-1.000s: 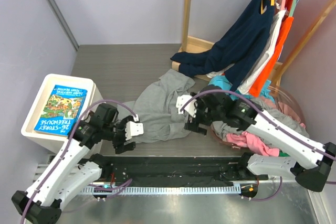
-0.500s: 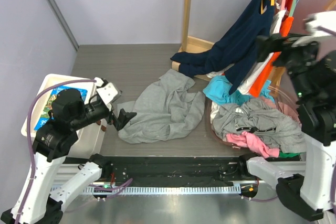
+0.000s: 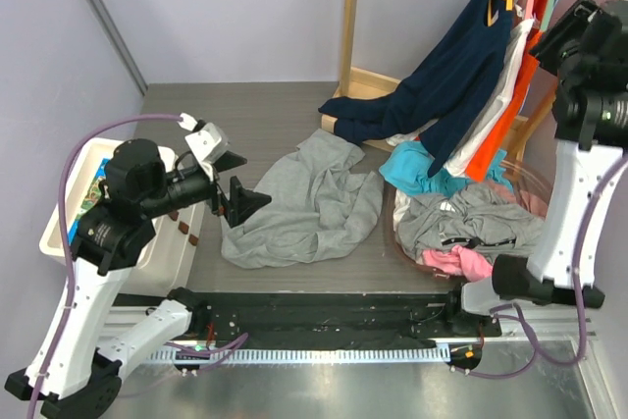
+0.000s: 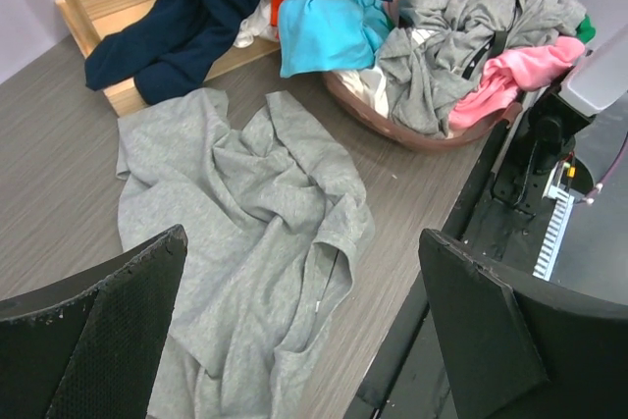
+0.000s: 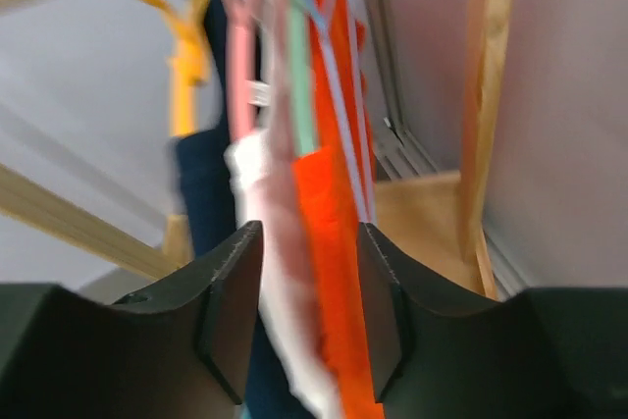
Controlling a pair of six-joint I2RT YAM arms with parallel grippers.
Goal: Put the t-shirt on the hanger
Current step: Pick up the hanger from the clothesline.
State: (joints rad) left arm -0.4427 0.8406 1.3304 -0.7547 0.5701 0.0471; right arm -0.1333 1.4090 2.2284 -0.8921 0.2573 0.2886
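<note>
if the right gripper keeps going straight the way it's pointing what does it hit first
Most likely the hanging orange garment: the wrist view shows it straight ahead of the right gripper, framed by the jaws. Blur hides how near it is.

Ahead of the left jaws, the t-shirt [image 4: 245, 233] is soft, matt, creased grey cloth lying on a table [image 4: 59, 183] with a matt grey wood-grain finish. The left fingers [image 4: 108, 331] are matt black with a rough, pebbled face. Seen between the right jaws, blurred, is orange cloth [image 5: 329, 242]; to their right the rack post [image 5: 488, 85] is smooth pale wood.
</note>
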